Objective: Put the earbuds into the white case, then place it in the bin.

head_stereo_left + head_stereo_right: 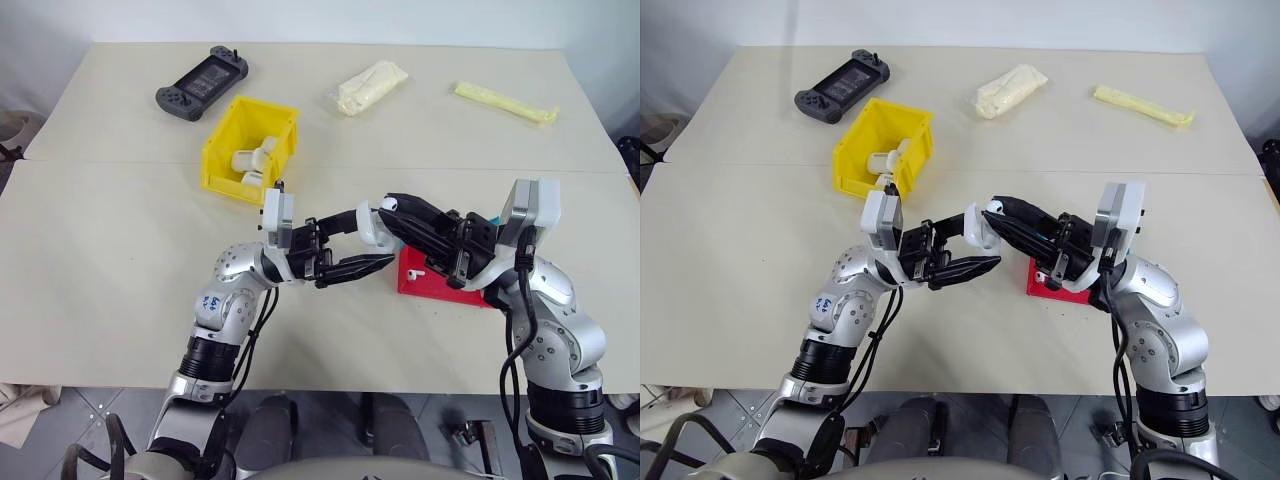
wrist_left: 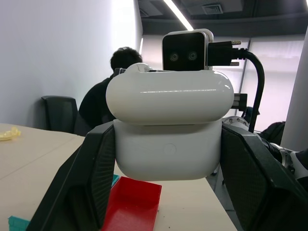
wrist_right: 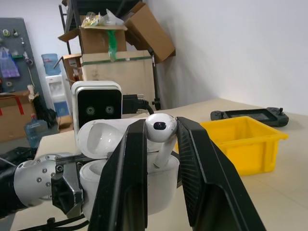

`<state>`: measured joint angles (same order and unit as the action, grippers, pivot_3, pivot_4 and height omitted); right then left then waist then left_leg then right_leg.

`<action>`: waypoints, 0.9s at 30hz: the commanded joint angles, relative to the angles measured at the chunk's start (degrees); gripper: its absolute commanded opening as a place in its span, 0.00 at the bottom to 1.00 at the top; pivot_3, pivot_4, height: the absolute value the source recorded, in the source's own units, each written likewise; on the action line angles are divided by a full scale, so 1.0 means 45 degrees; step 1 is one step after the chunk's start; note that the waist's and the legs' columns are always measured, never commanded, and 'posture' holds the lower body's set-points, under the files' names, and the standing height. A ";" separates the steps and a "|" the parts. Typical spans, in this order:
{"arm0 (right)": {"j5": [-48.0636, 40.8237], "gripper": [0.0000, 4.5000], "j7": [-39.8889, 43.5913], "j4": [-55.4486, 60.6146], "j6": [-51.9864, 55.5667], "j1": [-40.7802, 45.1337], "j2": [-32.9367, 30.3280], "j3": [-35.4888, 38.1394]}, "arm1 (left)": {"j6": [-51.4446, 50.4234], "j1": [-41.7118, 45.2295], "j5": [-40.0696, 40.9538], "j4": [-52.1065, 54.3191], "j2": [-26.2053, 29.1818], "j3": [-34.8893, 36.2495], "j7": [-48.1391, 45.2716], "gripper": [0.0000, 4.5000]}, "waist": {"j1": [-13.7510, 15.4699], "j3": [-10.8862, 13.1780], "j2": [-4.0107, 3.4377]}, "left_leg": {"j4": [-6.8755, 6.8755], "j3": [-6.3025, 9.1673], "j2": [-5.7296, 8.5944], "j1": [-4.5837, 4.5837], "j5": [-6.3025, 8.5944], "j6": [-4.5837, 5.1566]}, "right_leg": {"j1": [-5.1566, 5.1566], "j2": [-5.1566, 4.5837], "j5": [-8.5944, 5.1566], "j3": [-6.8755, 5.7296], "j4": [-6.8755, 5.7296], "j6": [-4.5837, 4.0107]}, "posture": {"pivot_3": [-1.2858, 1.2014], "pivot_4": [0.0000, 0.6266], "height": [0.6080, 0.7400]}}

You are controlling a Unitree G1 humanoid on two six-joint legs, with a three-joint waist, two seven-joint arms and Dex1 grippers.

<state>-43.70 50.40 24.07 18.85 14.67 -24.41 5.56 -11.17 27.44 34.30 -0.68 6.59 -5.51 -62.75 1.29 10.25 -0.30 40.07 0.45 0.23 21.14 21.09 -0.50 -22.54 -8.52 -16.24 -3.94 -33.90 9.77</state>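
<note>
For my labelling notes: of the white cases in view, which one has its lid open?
The white case held in the left gripper above the table; its lid is flipped up and the right gripper holds an earbud at it. The others lie in the yellow bin.

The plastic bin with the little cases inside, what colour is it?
Bright yellow bin, best seen in the left eye view.

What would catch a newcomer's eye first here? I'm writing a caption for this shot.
Above the middle of the table, the left gripper holds an open white case while the right gripper lowers an earbud into it. Behind them sits a bright yellow bin with white cases inside, and a red tray lies under the right arm.
</note>
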 commanded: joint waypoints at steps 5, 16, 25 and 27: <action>0.1051 0.11 0.0982 -0.0238 -0.0573 -0.0322 -0.0583 -0.0998 | 0.0450 0.0547 0.0389 0.0570 -0.0405 0.0262 0.0116 0.62 | 0.0003 0.0000 0.0000 | 0.0000 -0.0002 0.0000 -0.0001 0.0000 0.0000 | 0.0000 0.0000 0.0000 -0.0001 0.0001 0.0000 | 0.52 0.24 1.00; 0.0793 0.11 0.1438 0.0113 -0.0749 -0.0623 -0.1236 -0.0773 | 0.0393 0.0544 0.0420 0.0671 -0.0357 0.0354 0.0121 0.62 | 0.0007 0.0000 0.0001 | 0.0000 -0.0001 -0.0001 0.0000 0.0000 0.0000 | 0.0001 0.0000 0.0000 -0.0001 0.0001 0.0000 | 0.52 0.24 1.00; 0.0563 0.11 0.1774 0.0354 -0.0711 -0.0718 -0.1956 -0.0562 | 0.0148 0.0562 0.0579 0.0854 -0.0143 0.0389 -0.0121 0.62 | 0.0011 0.0000 0.0001 | 0.0000 -0.0001 -0.0001 0.0000 0.0000 0.0000 | 0.0001 0.0000 0.0000 -0.0001 0.0003 0.0000 | 0.52 0.24 1.00; 0.0482 0.11 0.1840 0.0457 -0.0633 -0.0789 -0.2147 -0.0547 | 0.0123 0.0621 0.0588 0.0836 -0.0126 0.0438 -0.0115 0.62 | 0.0018 0.0000 0.0001 | 0.0000 -0.0001 -0.0001 0.0001 0.0000 0.0000 | 0.0001 -0.0001 0.0000 -0.0001 0.0003 0.0000 | 0.52 0.24 1.00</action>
<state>-41.89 55.63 24.80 13.85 13.25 -32.38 4.89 -12.03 27.44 33.78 -0.92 6.83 -6.45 -64.20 1.37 10.26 -0.30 40.08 0.45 0.23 21.14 21.09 -0.50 -22.53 -8.52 -16.24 -3.95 -33.89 9.77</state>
